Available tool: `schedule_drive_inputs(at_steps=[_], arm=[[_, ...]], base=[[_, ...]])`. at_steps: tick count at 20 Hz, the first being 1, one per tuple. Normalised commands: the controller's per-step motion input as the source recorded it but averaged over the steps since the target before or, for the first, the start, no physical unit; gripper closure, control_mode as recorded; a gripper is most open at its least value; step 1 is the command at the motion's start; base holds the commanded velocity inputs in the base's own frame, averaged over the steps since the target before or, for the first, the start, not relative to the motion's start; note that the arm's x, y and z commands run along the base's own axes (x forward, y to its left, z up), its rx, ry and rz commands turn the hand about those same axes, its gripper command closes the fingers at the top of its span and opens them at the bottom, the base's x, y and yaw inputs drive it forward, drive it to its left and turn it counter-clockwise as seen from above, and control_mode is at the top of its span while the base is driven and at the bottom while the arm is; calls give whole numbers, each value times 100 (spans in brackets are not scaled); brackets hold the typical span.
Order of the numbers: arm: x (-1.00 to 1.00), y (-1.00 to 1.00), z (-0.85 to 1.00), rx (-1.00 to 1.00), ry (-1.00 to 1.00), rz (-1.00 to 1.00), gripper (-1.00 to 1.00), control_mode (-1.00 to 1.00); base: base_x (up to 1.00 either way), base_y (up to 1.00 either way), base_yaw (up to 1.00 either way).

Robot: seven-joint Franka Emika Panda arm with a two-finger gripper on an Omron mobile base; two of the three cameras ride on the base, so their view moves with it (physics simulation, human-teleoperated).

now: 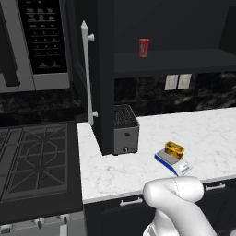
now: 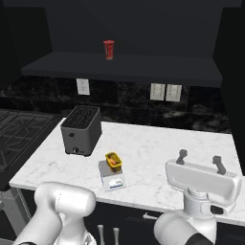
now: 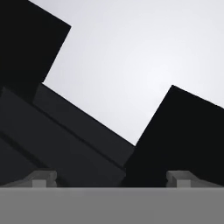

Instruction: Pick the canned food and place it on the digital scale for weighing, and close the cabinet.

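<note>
Canned food [image 1: 174,149] already sits on top of the digital scale [image 1: 173,161], on the white desk [image 1: 212,133] just right of the dark toaster [image 1: 125,130], so the job left looks like shutting the cabinet [image 1: 103,78]. Its left door stands swung out over the desk, and its long white handle [image 1: 86,73] faces the stove side. The gripper [image 2: 200,162] is raised near the right front of the desk with its jaws spread wide and holding nothing, so the robot should bring it around the outside of a door and push slowly, keeping clear of the scale and the red can [image 1: 144,47] on the shelf.
</note>
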Motion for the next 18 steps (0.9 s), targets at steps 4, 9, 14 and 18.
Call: schedule_drive_inputs(at_steps=[4, 9, 14, 18], arm=[[82, -16, -50, 0, 26, 2, -100, -100], [21, -78, -16, 9, 8, 1, -100, -100], [0, -70, -21, 7, 7, 0, -100, -100], [0, -60, -24, 3, 9, 0, -100, -100]], base=[[0, 0, 0], [0, 0, 0], [0, 0, 0], [0, 0, 0]])
